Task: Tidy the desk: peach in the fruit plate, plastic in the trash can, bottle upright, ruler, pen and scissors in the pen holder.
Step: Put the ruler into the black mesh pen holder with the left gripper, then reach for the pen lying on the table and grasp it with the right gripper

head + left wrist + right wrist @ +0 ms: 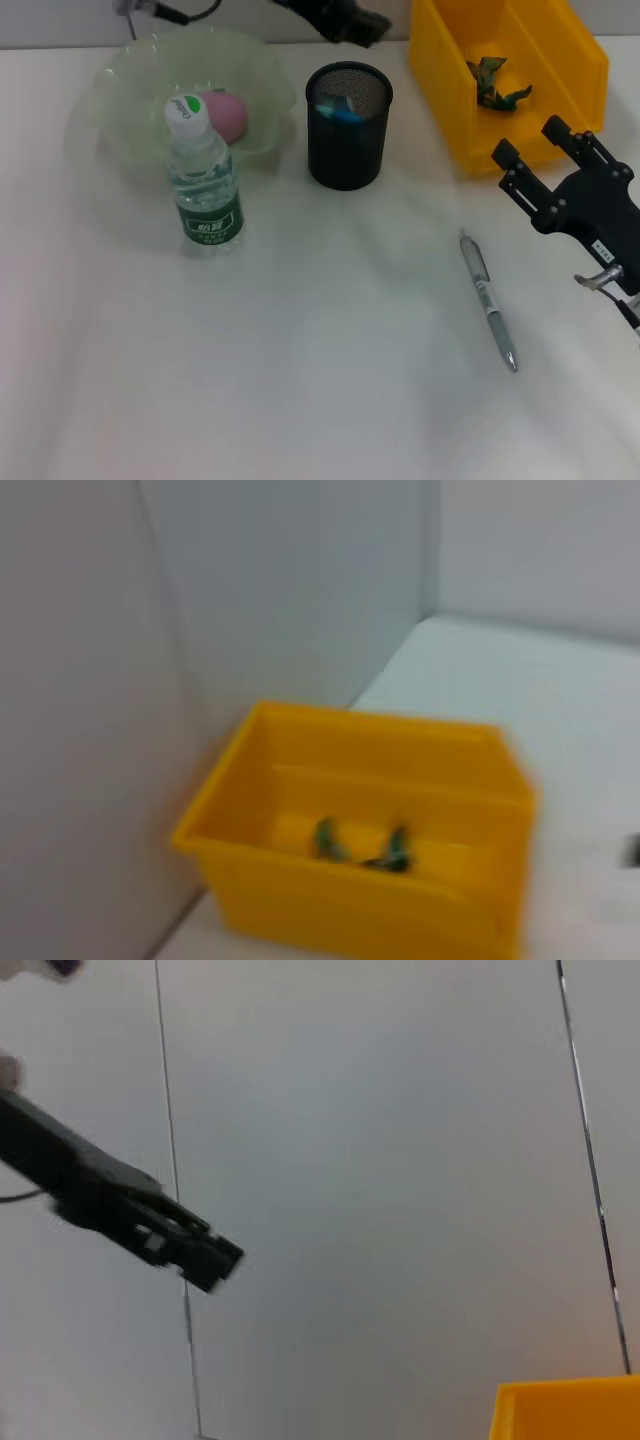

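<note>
A pink peach [226, 116] lies in the pale green fruit plate [120, 90] at the back left. The clear bottle [204, 182] with a green label stands upright just in front of the plate. The black mesh pen holder [348, 125] holds blue things [338, 108]; I cannot tell whether they are the ruler or the scissors. A silver pen [488, 300] lies flat on the table at the right. Green plastic [497, 88] sits in the yellow trash can [450, 90], and the plastic [362, 848] also shows in the left wrist view. My right gripper [530, 142] hangs open and empty, right of the pen. My left gripper [345, 20] is high behind the pen holder.
The trash can [350, 900] stands against the back wall in the table's right corner. The white tabletop [300, 380] stretches wide in front of the bottle and pen. The left arm [140, 1225] shows dark against the wall in the right wrist view.
</note>
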`<state>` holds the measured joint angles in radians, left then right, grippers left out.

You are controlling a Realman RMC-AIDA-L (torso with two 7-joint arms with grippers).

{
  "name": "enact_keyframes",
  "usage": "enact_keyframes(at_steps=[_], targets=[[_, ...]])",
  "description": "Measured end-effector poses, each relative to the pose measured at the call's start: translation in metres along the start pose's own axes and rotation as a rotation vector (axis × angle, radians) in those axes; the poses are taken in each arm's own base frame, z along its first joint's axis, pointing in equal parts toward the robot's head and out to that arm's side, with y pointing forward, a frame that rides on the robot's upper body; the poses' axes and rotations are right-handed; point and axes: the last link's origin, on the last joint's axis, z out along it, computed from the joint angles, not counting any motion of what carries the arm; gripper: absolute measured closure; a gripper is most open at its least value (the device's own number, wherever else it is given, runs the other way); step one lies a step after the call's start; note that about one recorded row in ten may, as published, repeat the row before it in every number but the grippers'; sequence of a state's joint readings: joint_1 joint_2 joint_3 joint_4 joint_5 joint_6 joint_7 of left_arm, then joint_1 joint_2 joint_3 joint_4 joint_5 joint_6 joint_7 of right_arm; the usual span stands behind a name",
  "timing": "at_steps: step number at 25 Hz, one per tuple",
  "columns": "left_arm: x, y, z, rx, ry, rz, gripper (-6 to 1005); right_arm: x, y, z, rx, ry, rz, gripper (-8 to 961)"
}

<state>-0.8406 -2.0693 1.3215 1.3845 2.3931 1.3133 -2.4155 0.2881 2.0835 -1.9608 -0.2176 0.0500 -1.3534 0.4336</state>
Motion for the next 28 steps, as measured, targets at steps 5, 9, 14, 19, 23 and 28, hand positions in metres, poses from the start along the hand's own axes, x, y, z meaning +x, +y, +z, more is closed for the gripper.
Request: enact_keyframes(at_steps=[5, 9, 14, 19, 23, 28], targets=[[-0.027, 0.018, -0.032, -0.174, 0.089, 0.014, 446, -0.014, -0.022, -0.002, -0.096, 0.035, 0.046, 261], [-0.076, 0.030, -0.042, -0.318, 0.069, -0.011, 284, -0.029, -0.037, -0.007, -0.182, 0.047, 0.078, 262], [-0.126, 0.046, -0.044, -0.427, 0.112, -0.053, 162, -0.065, -0.065, -0.015, -0.357, 0.088, 0.145, 262], [-0.155, 0.052, -0.046, -0.478, 0.144, -0.084, 142, -0.110, -0.081, -0.015, -0.576, 0.177, 0.243, 261], [-0.168, 0.053, -0.042, -0.506, 0.153, -0.117, 143, -0.145, -0.084, -0.002, -0.758, 0.314, 0.324, 262], [-0.171, 0.054, -0.041, -0.519, 0.164, -0.105, 143, -0.158, -0.086, 0.030, -0.821, 0.678, 0.359, 263]])
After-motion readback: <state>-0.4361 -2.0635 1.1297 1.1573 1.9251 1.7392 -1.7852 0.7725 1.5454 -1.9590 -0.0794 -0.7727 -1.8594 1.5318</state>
